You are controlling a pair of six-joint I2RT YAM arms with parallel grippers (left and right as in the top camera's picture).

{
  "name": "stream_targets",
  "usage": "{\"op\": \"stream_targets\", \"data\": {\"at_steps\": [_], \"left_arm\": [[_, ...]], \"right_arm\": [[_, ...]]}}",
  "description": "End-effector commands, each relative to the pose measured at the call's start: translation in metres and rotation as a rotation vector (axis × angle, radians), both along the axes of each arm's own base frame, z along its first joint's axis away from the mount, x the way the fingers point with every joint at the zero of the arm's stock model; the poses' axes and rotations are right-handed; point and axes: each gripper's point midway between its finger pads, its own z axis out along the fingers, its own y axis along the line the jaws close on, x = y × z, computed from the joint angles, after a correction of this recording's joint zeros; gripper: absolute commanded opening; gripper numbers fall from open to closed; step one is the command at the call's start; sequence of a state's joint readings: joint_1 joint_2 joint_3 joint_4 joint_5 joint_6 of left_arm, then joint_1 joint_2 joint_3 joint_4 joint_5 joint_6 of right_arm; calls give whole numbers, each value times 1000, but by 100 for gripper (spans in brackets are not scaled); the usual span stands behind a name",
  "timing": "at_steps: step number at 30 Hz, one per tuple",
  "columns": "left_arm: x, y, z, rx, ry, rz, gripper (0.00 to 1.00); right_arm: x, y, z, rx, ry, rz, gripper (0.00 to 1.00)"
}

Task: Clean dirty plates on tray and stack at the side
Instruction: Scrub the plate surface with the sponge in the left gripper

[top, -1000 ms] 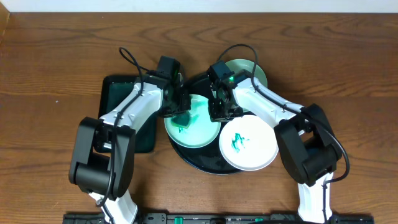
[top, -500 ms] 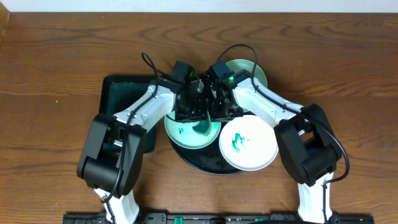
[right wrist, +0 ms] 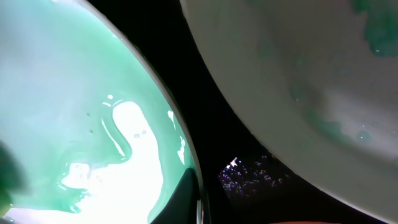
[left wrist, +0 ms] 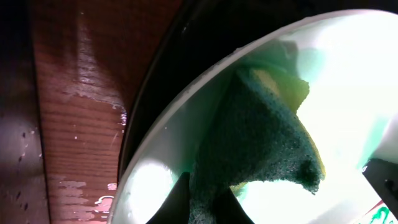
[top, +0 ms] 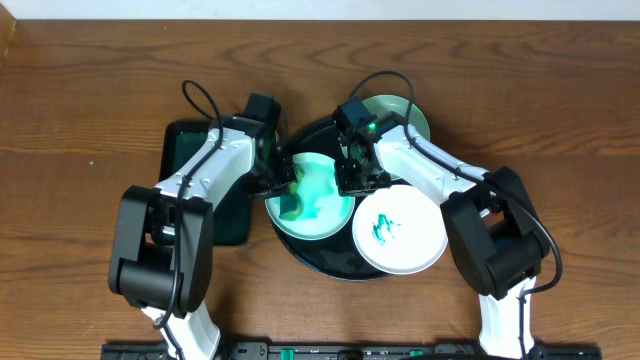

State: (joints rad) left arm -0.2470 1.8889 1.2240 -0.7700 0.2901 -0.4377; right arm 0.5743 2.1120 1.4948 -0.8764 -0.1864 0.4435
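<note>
A pale mint-green plate (top: 318,205), wet with spread teal smear, lies on the left of the round black tray (top: 335,265). My left gripper (top: 283,184) is shut on a green sponge (left wrist: 261,137) that presses on the plate's left inner side, near its rim (left wrist: 180,106). My right gripper (top: 352,182) is shut on the same plate's right rim (right wrist: 186,149). A white plate (top: 400,232) with a teal smear lies on the tray's right. A second mint-green plate (top: 412,118) sits at the back, half under the right arm.
A smaller black rectangular tray (top: 190,150) lies left of the round tray, under my left arm. Bare wooden table (top: 80,120) surrounds everything. In the right wrist view the white plate (right wrist: 311,74) lies close across a strip of black tray (right wrist: 230,124).
My left gripper swept the sponge right across the mint plate, then back to its left side. The teal smear is now spread wide over that plate. The right arm has held still.
</note>
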Motion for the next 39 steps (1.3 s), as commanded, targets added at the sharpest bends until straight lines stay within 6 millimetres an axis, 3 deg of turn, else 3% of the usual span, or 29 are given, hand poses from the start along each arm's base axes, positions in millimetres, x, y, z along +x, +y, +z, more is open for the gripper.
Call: {"op": "stream_targets", "data": {"at_steps": [1,13,18,23,27,32,35,39], "left_arm": [[-8,26,-23,153,23,-50,7],[-23,-95,-7,-195,-38,-265,7],[-20,-110,-4,-228,-60,-255,7],[-6,-85,-9,-153,-74,-181,7],[5,-27,-20,61,-75,-80,7],[2,40,-23,311,-39,-7,7],[-2,64,-21,396,-18,14,7],[-4,75,-19,453,-12,13,7]], "right_arm": [[-19,-7,-19,-36,66,23,1],[-18,-10,-19,-38,69,16,1],[-18,-10,-19,-38,69,16,1],[-18,-10,-19,-39,70,15,1],[-18,-10,-19,-40,72,15,1],[-18,-10,-19,-40,72,16,1],[-18,-10,-19,-40,72,16,1],[-17,-10,-19,-38,69,16,1]]}}
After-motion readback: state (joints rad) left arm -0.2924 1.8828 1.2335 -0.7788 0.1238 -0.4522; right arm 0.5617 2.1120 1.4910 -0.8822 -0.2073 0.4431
